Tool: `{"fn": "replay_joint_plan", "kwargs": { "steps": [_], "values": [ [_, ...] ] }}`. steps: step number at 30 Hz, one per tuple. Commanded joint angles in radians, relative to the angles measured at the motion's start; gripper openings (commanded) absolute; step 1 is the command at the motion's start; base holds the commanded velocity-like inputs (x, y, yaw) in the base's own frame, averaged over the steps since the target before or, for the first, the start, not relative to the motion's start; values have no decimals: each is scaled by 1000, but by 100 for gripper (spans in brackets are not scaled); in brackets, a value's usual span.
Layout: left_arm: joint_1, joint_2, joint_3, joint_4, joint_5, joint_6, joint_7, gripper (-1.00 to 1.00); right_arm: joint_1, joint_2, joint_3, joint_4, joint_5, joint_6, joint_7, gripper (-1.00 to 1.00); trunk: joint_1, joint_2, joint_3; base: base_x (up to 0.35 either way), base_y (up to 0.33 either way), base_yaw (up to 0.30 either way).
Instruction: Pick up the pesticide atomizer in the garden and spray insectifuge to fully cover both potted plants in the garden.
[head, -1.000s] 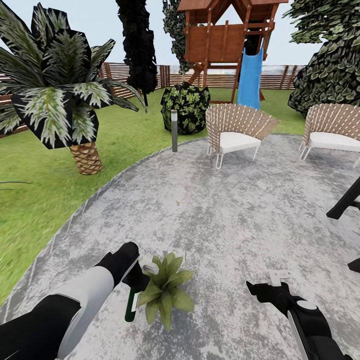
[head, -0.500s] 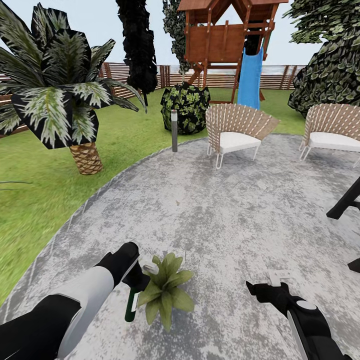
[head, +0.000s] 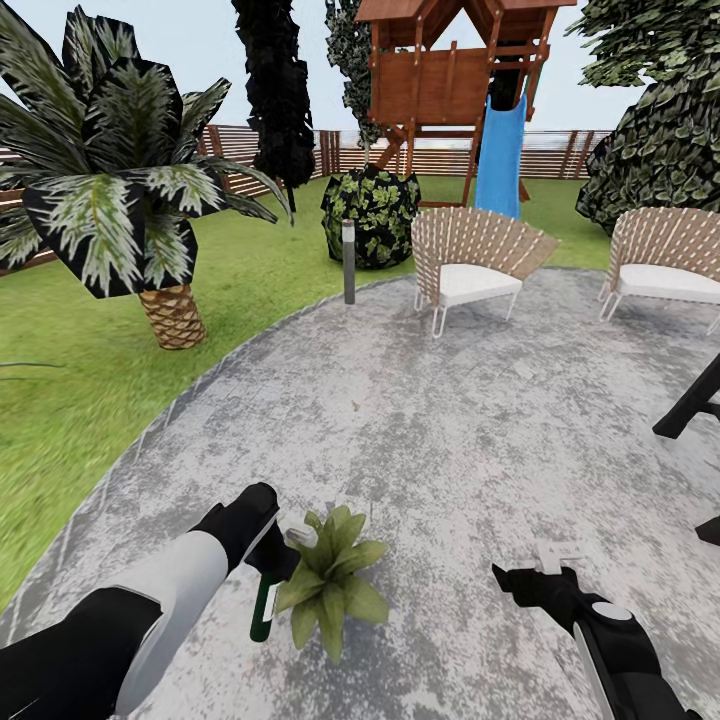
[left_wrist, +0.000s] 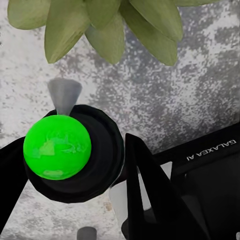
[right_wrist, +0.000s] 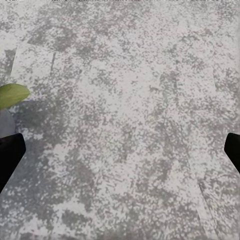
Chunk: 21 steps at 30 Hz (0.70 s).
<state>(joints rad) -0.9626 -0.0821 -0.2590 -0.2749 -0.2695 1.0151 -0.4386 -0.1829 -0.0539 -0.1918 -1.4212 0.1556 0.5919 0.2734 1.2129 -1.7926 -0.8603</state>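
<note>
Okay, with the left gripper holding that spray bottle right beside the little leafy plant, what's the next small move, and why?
Probably keep squeezing the trigger while sweeping the dark green-black pesticide atomizer slowly across the small green-leaved potted plant. The left gripper holds it right at the leaves' edge, with its pale grey nozzle aimed toward them, so one fixed angle may leave the far leaves uncovered.

Left arm reaches forward and low, left gripper (head: 268, 560) clamped around the pesticide atomizer (head: 264, 606); right arm extended low, right gripper (head: 535, 578) with fingers spread wide, holding nothing.
</note>
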Motion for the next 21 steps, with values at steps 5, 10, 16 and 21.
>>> {"fn": "replay_joint_plan", "kwargs": {
  "steps": [5, 10, 16, 21],
  "values": [
    [-2, 1, -1, -1, -10, 2, -10, -100, 0, 0, -1, -2, 10, 5, 9, 100, 4, -7, -4, 0, 0, 0],
    [-1, -1, -3, -1, -10, 2, -9, -100, 0, 2, 0, -1, 10, 5, 9, 100, 19, -35, -17, 0, 0, 0],
    [-1, -1, -11, 3, -9, 2, -9, -100, -1, 1, 0, -1, 9, 6, 9, 100, 31, -56, -26, 0, 0, 0],
    [-1, -1, -11, 3, -8, 2, -9, -100, 0, 1, 0, -1, 10, 6, 9, 100, 38, -70, -32, 0, 0, 0]
  ]
}}
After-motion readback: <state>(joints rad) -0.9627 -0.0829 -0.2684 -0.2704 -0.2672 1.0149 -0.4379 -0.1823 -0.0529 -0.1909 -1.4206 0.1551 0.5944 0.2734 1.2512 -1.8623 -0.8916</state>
